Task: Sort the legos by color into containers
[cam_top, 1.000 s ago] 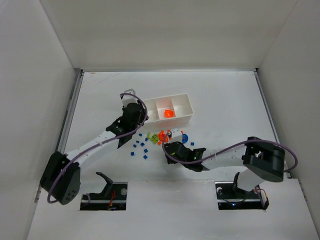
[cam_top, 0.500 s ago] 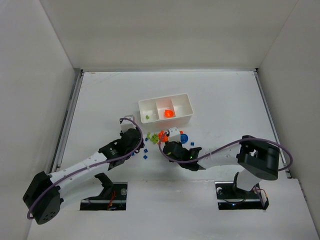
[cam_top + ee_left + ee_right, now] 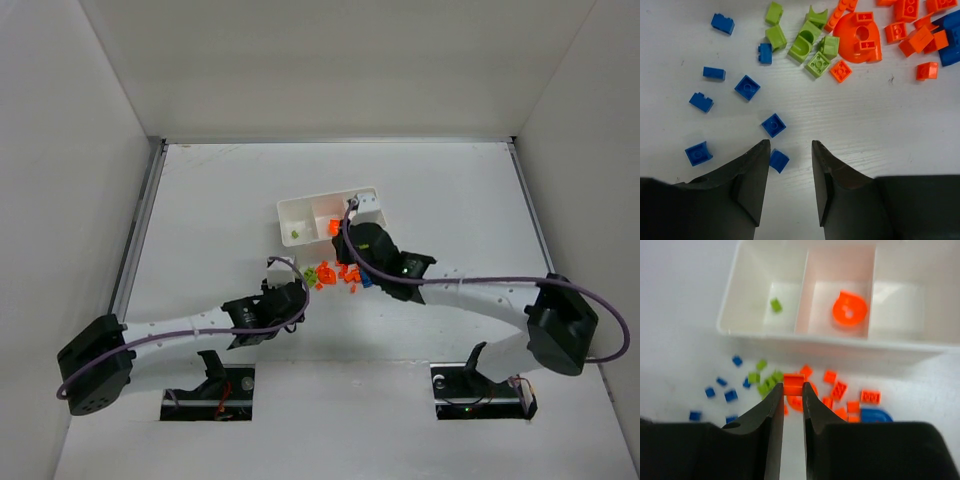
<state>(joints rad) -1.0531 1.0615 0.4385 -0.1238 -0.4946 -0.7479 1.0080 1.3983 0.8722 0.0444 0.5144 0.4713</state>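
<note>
Your right gripper [image 3: 792,391] clamps an orange brick [image 3: 793,381] by its very tips, so it may slip out short of the middle compartment [image 3: 840,275]; your left gripper [image 3: 789,148] hangs with its jaws apart.

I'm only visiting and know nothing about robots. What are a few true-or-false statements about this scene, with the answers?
1. The right gripper holds an orange lego. True.
2. The tray's middle compartment holds a blue piece. False: a round orange piece lies there.
3. The left gripper is clamped on a green lego. False: its jaws are open, above blue legos on the table.
4. One green lego lies in the tray's left compartment. True.
</note>
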